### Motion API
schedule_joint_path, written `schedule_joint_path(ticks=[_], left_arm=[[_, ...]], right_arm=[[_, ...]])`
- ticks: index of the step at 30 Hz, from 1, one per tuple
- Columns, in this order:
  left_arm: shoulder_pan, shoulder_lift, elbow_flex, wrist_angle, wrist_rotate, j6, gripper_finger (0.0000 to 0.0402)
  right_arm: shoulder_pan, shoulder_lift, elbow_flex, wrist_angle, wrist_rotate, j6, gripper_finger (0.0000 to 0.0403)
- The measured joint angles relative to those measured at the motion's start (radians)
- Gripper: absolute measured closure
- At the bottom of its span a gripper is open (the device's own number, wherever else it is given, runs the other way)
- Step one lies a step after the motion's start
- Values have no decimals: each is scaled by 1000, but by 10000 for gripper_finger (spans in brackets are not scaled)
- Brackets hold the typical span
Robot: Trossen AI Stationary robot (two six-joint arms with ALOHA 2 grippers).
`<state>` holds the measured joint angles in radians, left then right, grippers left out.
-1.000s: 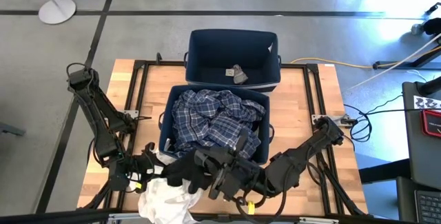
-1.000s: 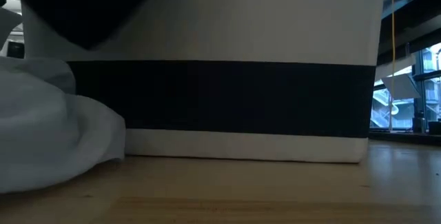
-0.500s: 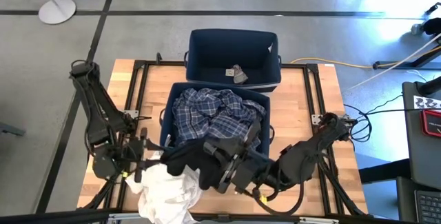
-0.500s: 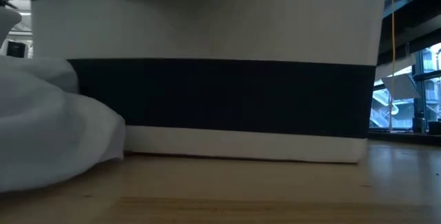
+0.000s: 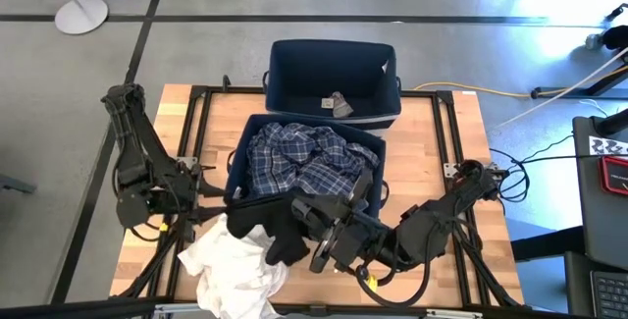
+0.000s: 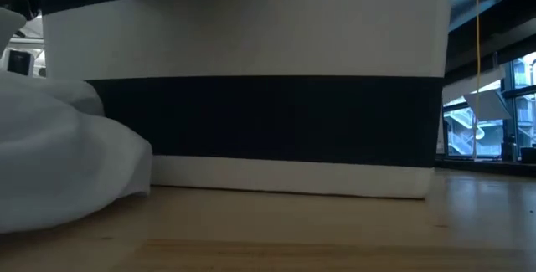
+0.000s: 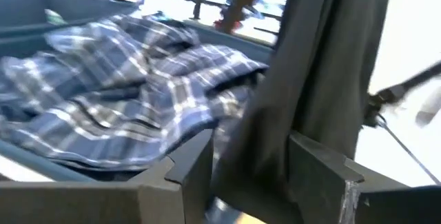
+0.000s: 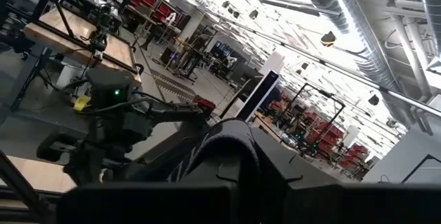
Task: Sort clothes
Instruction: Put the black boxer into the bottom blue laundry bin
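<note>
A black garment (image 5: 273, 229) is held between my two grippers over the table's near edge, in front of the near navy bin (image 5: 235, 167). My left gripper (image 5: 220, 213) is part open at its left end and my right gripper (image 5: 312, 242) is shut on its right part. A white garment (image 5: 235, 268) lies heaped on the table under and left of it, and also shows in the low view (image 6: 59, 171). A dark blue plaid garment (image 5: 304, 167) fills the near bin and shows in the left wrist view (image 7: 103, 100). A small brown-grey garment (image 5: 340, 104) lies in the far bin (image 5: 280, 74). My left gripper has a bunched fold of the black garment (image 7: 265, 141) between its two fingers (image 7: 186, 176), coming level from the table's left. The cloth runs on toward the other arm, clear of the table. My right gripper holds the black garment's right part. The cloth drapes over its fingers (image 8: 231, 148) and hides the place of contact.
The near bin's striped wall (image 6: 251, 113) stands close behind the white garment. Black frame rails (image 5: 201, 113) run along the table's left and right sides. Bare wood (image 5: 446, 132) shows to the right of the bins.
My left gripper has drawn back toward the table's left and far edges with the black garment's end. The garment is now pulled out between the two grippers. More of the white garment below it now shows. My right gripper has gone a little toward the near bin.
</note>
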<state>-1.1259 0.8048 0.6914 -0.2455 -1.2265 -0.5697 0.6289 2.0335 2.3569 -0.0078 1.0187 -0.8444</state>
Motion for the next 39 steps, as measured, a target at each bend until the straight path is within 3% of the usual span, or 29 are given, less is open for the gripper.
schedule_joint_path(ticks=[8,16,28,33,39], left_arm=[[2,0,0,0,53,-3,236],[14,0,0,0,37,49,231],[33,-39,10,1,61,62,144],[17,-115,24,3,60,107,135],[17,-184,22,-15,74,150,137]], right_arm=[[0,1,0,-1,-1,2,379],[-1,2,-1,-2,-2,2,379],[-1,3,-1,8,-8,1,379],[0,2,-3,165,2,-98,379],[-1,-1,-2,409,2,-327,379]])
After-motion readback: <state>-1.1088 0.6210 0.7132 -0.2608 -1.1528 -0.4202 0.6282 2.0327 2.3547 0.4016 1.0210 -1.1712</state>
